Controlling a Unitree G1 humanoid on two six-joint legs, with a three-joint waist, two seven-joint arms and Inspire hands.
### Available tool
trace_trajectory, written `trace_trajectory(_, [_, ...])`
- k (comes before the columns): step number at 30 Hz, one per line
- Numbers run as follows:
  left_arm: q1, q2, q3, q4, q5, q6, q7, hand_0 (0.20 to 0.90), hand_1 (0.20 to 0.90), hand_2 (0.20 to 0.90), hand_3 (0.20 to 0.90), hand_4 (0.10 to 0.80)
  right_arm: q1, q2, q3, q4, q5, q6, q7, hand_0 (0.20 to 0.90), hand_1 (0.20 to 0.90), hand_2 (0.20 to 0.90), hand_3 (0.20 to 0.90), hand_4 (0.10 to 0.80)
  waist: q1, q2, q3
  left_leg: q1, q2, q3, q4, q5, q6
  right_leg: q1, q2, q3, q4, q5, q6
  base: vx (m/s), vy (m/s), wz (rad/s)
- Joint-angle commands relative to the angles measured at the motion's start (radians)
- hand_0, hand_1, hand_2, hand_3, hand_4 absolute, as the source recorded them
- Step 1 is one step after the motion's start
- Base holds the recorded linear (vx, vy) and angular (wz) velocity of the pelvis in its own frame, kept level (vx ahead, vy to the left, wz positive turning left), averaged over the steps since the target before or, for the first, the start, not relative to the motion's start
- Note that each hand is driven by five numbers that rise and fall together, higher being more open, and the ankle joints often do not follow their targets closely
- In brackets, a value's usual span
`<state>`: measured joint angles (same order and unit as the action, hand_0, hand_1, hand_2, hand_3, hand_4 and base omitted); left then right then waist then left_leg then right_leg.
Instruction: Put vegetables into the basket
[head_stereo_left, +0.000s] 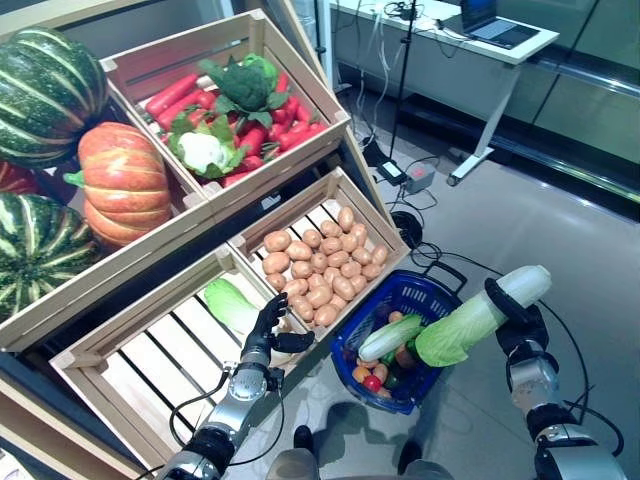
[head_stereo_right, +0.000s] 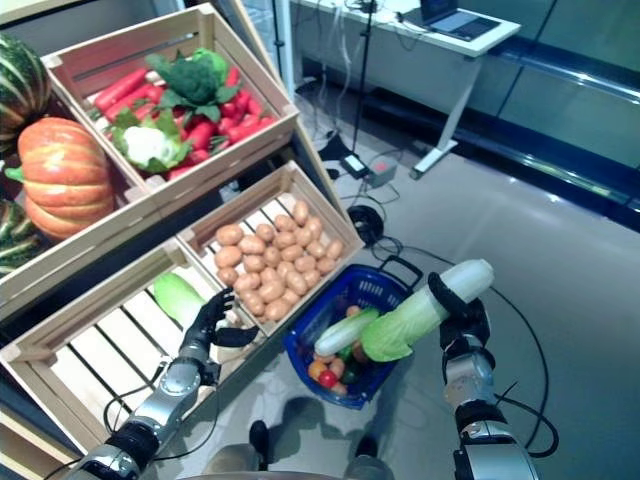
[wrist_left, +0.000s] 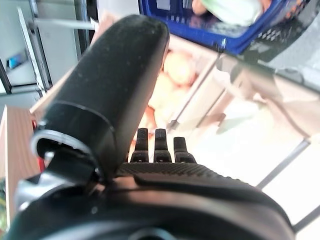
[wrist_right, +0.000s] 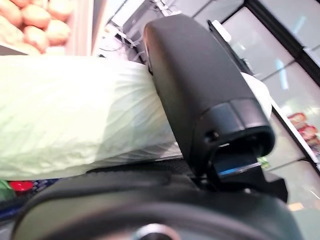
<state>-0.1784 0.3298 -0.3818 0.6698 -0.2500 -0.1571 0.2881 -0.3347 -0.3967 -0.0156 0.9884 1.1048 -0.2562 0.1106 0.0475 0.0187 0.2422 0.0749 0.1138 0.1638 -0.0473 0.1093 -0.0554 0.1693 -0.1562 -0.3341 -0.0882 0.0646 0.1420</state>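
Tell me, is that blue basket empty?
No. The blue basket on the floor already holds a cabbage and small vegetables.

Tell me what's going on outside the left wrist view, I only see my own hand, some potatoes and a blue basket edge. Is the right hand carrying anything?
Observer: Yes. The right hand is shut on a napa cabbage, leafy end pointing toward the blue basket.
Operator: Is it over the basket yet?
Observer: The leafy end hangs over the basket's rim; the white stem end sticks out past the hand, away from it.
Operator: Anything in the basket already?
Observer: Yes, another long green vegetable and some small red and orange pieces.
Operator: And more cabbage to fetch?
Observer: One more cabbage lies in the slatted crate, just beyond the open left hand.
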Motion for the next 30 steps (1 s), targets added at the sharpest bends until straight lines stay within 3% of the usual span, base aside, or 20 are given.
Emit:
trace_trajectory(1, [-0.118, 0.049, -0.023, -0.065, -0.003, -0.113, 0.046, 0.900, 0.900, 0.900, 0.900, 0.800, -0.181, -0.061, 0.037, -0.019, -0.059, -0.085, -0.003, 0.300, 0.300, 0.300, 0.300, 0.400, 0.052, -0.020, -0.030, -0.063, 0.047, -0.013, 0.134, -0.068, -0.080, 0.016, -0.030, 0.022, 0.075, -0.052, -0.051, -0.146, -0.022, 0.21])
trace_trajectory(9, [-0.269, 0.090, -0.039, -0.146, -0.059, -0.207, 0.136, 0.900, 0.900, 0.900, 0.900, 0.800, -0.410, -0.134, 0.111, 0.057, -0.121, -0.093, -0.014, 0.300, 0.300, 0.300, 0.300, 0.400, 0.063, 0.014, 0.148, -0.340, 0.040, -0.079, 0.410, -0.119, -0.078, -0.217, -0.089, 0.023, 0.345, -0.127, -0.079, -0.265, 0.025, 0.15])
trace_trajectory(12, [-0.304, 0.105, -0.045, -0.191, -0.031, -0.222, 0.181, 0.900, 0.900, 0.900, 0.900, 0.800, -0.462, -0.146, 0.135, 0.081, -0.140, -0.095, -0.018, 0.300, 0.300, 0.300, 0.300, 0.400, 0.064, 0.023, 0.199, -0.446, 0.039, -0.095, 0.566, -0.197, -0.057, -0.372, -0.120, 0.048, 0.545, -0.186, -0.093, -0.154, 0.075, 0.12])
trace_trajectory(18, [-0.331, 0.127, -0.049, -0.226, -0.011, -0.247, 0.230, 0.900, 0.900, 0.900, 0.900, 0.800, -0.510, -0.168, 0.144, 0.117, -0.157, -0.049, -0.082, 0.300, 0.300, 0.300, 0.300, 0.400, 0.064, 0.027, 0.236, -0.551, 0.031, -0.111, 0.725, -0.286, -0.028, -0.530, -0.167, 0.075, 0.751, -0.245, -0.102, -0.073, 0.051, 0.15])
trace_trajectory(19, [-0.338, 0.135, -0.043, -0.235, -0.012, -0.263, 0.239, 0.900, 0.900, 0.900, 0.900, 0.800, -0.518, -0.175, 0.137, 0.145, -0.154, -0.030, -0.107, 0.721, 0.721, 0.721, 0.721, 0.681, 0.062, 0.029, 0.246, -0.574, 0.030, -0.113, 0.763, -0.310, -0.021, -0.572, -0.179, 0.084, 0.802, -0.260, -0.102, -0.035, 0.038, 0.10])
trace_trajectory(20, [-0.341, 0.138, -0.040, -0.242, -0.008, -0.266, 0.243, 0.900, 0.900, 0.900, 0.900, 0.800, -0.519, -0.177, 0.132, 0.154, -0.153, -0.024, -0.116, 0.900, 0.900, 0.900, 0.900, 0.800, 0.062, 0.030, 0.248, -0.583, 0.028, -0.113, 0.776, -0.319, -0.019, -0.587, -0.184, 0.087, 0.819, -0.266, -0.101, -0.045, 0.049, 0.12])
trace_trajectory(23, [-0.349, 0.159, -0.032, -0.274, 0.004, -0.286, 0.261, 0.900, 0.900, 0.900, 0.900, 0.800, -0.528, -0.186, 0.111, 0.188, -0.133, -0.013, -0.158, 0.900, 0.900, 0.900, 0.900, 0.800, 0.061, 0.037, 0.260, -0.615, 0.020, -0.118, 0.828, -0.355, -0.010, -0.650, -0.204, 0.104, 0.890, -0.287, -0.097, -0.011, 0.034, 0.10])
trace_trajectory(26, [-0.357, 0.174, -0.033, -0.289, -0.003, -0.291, 0.266, 0.900, 0.900, 0.900, 0.900, 0.800, -0.538, -0.192, 0.093, 0.198, -0.091, 0.007, -0.140, 0.900, 0.900, 0.900, 0.900, 0.800, 0.058, 0.046, 0.266, -0.628, 0.016, -0.125, 0.864, -0.396, -0.011, -0.685, -0.212, 0.122, 0.940, -0.318, -0.086, 0.018, 0.030, 0.07])
trace_trajectory(27, [-0.363, 0.177, -0.037, -0.294, -0.001, -0.294, 0.272, 0.900, 0.900, 0.900, 0.900, 0.800, -0.547, -0.197, 0.092, 0.204, -0.077, 0.015, -0.134, 0.900, 0.900, 0.900, 0.900, 0.800, 0.057, 0.049, 0.268, -0.650, 0.014, -0.122, 0.873, -0.384, -0.006, -0.714, -0.218, 0.124, 0.951, -0.304, -0.093, 0.076, 0.031, -0.02])
trace_trajectory(28, [-0.366, 0.178, -0.039, -0.295, 0.002, -0.295, 0.277, 0.900, 0.900, 0.900, 0.900, 0.800, -0.552, -0.198, 0.093, 0.209, -0.069, 0.020, -0.130, 0.900, 0.900, 0.900, 0.900, 0.800, 0.057, 0.051, 0.267, -0.647, 0.015, -0.127, 0.892, -0.418, -0.012, -0.718, -0.217, 0.135, 0.973, -0.332, -0.082, -0.053, 0.034, -0.02])
trace_trajectory(29, [-0.371, 0.180, -0.040, -0.297, 0.001, -0.294, 0.281, 0.900, 0.900, 0.900, 0.900, 0.800, -0.557, -0.201, 0.092, 0.213, -0.066, 0.019, -0.123, 0.900, 0.900, 0.900, 0.900, 0.800, 0.056, 0.052, 0.267, -0.661, 0.013, -0.123, 0.886, -0.394, -0.006, -0.734, -0.221, 0.130, 0.968, -0.309, -0.093, 0.086, 0.008, -0.01])
trace_trajectory(30, [-0.373, 0.182, -0.040, -0.296, -0.001, -0.293, 0.281, 0.900, 0.900, 0.900, 0.900, 0.800, -0.558, -0.202, 0.093, 0.215, -0.067, 0.019, -0.119, 0.900, 0.900, 0.900, 0.900, 0.800, 0.055, 0.053, 0.265, -0.654, 0.014, -0.127, 0.896, -0.420, -0.012, -0.731, -0.219, 0.138, 0.981, -0.333, -0.082, 0.000, 0.000, 0.00])
